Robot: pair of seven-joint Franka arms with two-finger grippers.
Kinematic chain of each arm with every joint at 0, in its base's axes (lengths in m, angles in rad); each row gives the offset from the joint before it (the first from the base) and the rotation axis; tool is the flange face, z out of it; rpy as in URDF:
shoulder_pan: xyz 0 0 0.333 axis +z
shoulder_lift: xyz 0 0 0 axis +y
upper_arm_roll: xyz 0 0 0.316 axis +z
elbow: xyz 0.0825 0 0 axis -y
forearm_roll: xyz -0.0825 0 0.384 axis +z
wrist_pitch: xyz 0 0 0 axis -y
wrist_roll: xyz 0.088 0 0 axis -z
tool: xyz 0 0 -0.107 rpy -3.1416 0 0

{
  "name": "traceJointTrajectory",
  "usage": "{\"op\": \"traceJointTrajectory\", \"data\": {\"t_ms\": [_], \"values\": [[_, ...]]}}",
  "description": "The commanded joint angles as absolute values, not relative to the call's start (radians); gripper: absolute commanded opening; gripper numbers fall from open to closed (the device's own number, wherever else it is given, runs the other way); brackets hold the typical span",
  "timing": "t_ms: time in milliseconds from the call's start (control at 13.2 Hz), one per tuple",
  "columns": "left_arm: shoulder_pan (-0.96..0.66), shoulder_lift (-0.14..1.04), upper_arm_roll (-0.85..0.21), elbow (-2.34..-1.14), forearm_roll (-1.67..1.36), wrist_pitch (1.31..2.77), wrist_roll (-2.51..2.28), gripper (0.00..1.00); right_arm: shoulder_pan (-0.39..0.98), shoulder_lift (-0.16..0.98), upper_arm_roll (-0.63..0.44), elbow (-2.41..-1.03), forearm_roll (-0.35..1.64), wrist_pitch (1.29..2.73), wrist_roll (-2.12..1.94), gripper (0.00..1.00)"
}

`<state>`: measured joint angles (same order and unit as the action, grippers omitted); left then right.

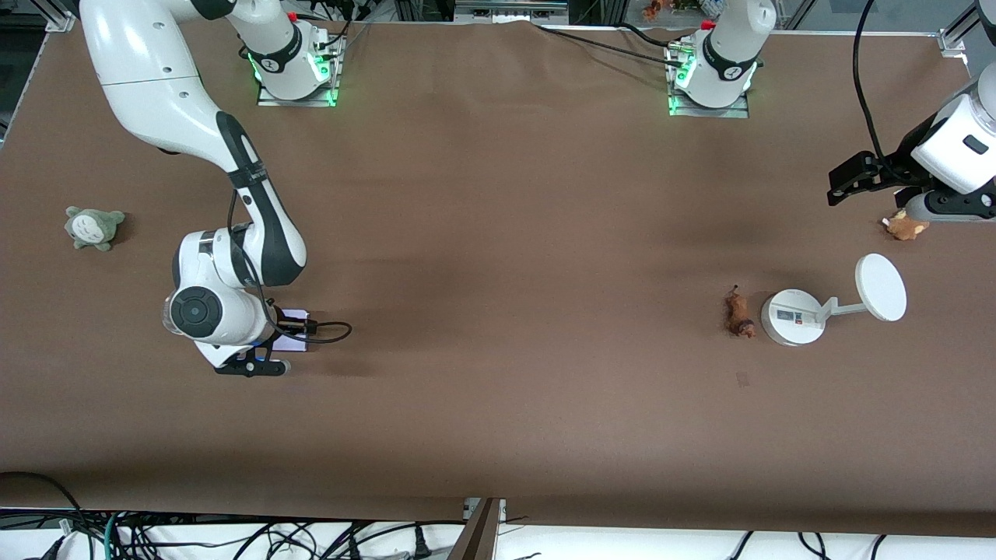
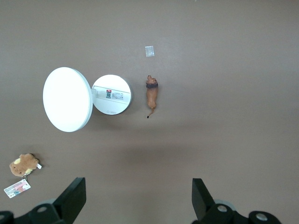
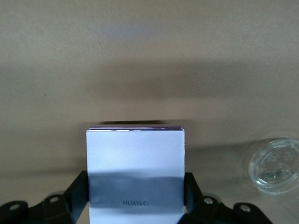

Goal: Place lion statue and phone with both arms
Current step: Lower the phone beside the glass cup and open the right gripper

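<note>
Nearest the front camera, toward the right arm's end of the table: right gripper (image 1: 257, 364) low at the tabletop, fingers clamped on the sides of the phone (image 3: 135, 168). Toward the left arm's end: lion statue (image 1: 738, 312) lying flat, just beside the round base of a white stand (image 1: 794, 317). Farther from the camera: small brown plush toy (image 1: 905, 226), with the left gripper (image 1: 844, 183) up above the table near it, fingers spread wide, holding nothing. At the right arm's end, farther than the phone: grey plush toy (image 1: 93, 227).
</note>
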<state>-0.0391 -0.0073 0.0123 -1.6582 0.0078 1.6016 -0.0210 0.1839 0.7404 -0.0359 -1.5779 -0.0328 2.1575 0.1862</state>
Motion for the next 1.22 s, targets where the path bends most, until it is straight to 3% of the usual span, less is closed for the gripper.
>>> {"op": "traceJointTrajectory", "data": {"t_ms": [0,228,304,380,684,1139], "values": [[-0.049,-0.014,0.021,-1.660,0.021,1.592,-0.015,1.00,0.170,0.698,-0.021,-1.637,-0.032,2.178,0.164,0.43],[-0.049,-0.014,0.021,-1.660,0.021,1.592,-0.015,1.00,0.170,0.698,-0.021,-1.677,-0.032,2.223,0.153,0.44],[-0.049,-0.014,0.021,-1.660,0.021,1.592,-0.015,1.00,0.170,0.698,-0.021,-1.677,-0.032,2.218,0.141,0.63],[-0.049,-0.014,0.021,-1.660,0.021,1.592,-0.015,1.00,0.169,0.698,-0.021,-1.674,-0.032,2.215,0.137,0.98],[-0.049,-0.014,0.021,-1.660,0.020,1.592,-0.015,1.00,0.164,0.649,-0.023,-1.632,-0.037,2.194,0.095,1.00],[-0.049,-0.014,0.021,-1.660,0.020,1.589,-0.015,1.00,0.163,0.568,-0.026,-1.409,-0.048,1.936,0.031,1.00]]}}
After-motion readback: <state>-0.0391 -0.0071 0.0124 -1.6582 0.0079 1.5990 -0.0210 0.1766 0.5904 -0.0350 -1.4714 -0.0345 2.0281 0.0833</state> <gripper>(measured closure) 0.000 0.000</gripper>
